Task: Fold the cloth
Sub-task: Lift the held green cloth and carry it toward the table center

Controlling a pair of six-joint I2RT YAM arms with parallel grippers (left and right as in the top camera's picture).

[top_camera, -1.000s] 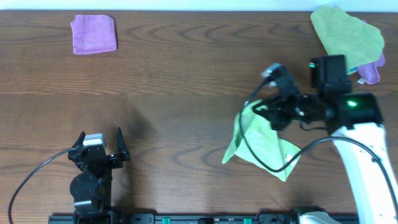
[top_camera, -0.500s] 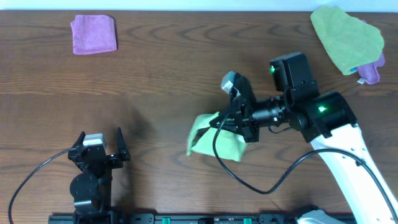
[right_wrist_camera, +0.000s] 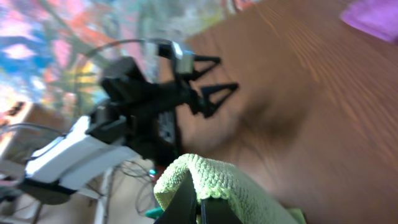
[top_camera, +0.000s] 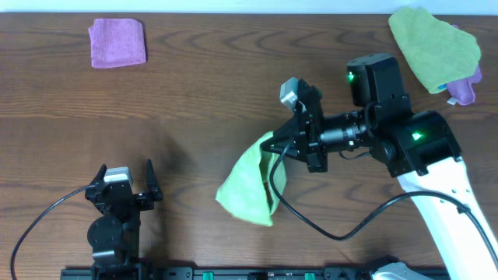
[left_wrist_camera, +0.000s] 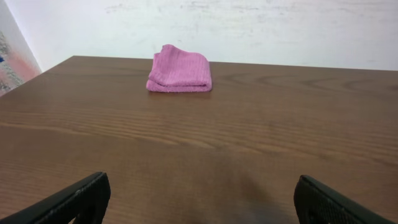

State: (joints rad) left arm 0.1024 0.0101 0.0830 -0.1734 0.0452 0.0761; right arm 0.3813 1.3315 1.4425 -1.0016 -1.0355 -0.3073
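Note:
A light green cloth [top_camera: 250, 181] hangs from my right gripper [top_camera: 278, 145], which is shut on its upper edge above the middle of the table. The cloth trails down and to the left, its lower part near the table's front. In the right wrist view the jaws [right_wrist_camera: 198, 202] pinch a fold of the green cloth [right_wrist_camera: 214, 180]. My left gripper [top_camera: 124, 183] sits at the front left, open and empty, far from the cloth. Its fingertips frame bare wood [left_wrist_camera: 199, 199] in the left wrist view.
A folded pink cloth [top_camera: 117, 43] lies at the back left and also shows in the left wrist view [left_wrist_camera: 180, 70]. A pile of cloths, green [top_camera: 433, 43] over purple [top_camera: 464, 89], lies at the back right corner.
My right arm swung left from the right side towards the middle, carrying the green cloth. The cloth now hangs longer and spreads down to the left. The left arm has not moved.

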